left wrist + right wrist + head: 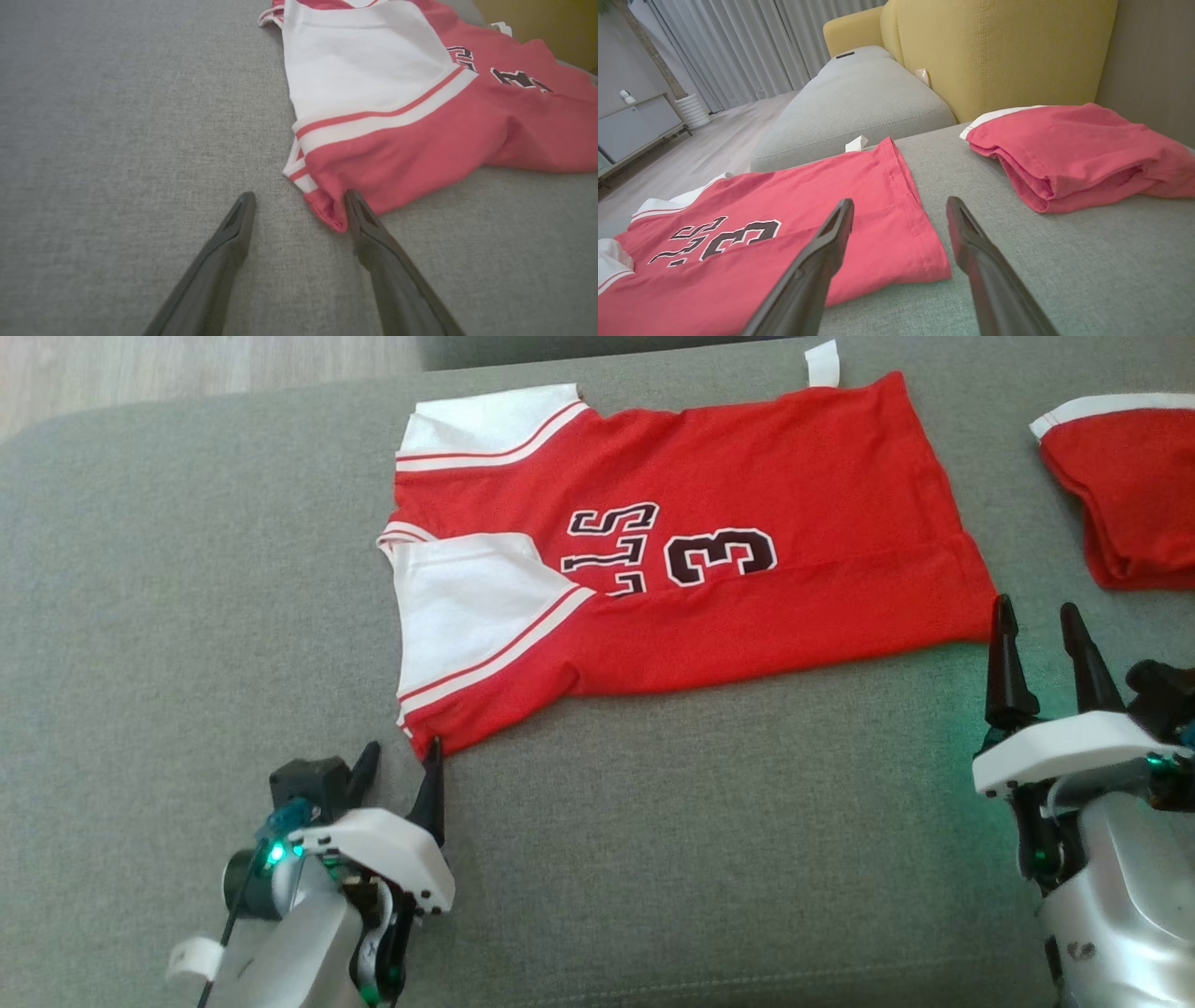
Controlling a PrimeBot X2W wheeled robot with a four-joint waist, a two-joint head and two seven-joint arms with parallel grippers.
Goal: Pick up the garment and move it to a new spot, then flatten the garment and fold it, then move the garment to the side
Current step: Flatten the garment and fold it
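Red short-sleeved jersey (747,607) with white shoulder panels and black number 3 lies spread mid grey fabric sofa cushion (653,859). Left gripper (403,751) open, empty, one fingertip at jersey's sleeve corner in left wrist view. Right gripper (1036,616) open, empty, just beside hem corner. Folded red garment (1130,495) far right. Count: two garments, two grippers. Right wrist view adds yellow upholstered backrest (994,51), grey curtains (738,46).

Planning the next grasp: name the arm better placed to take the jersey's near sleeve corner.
Left. The left gripper has open jaws with the near sleeve corner of the jersey between them; the right gripper stands open by the hem.
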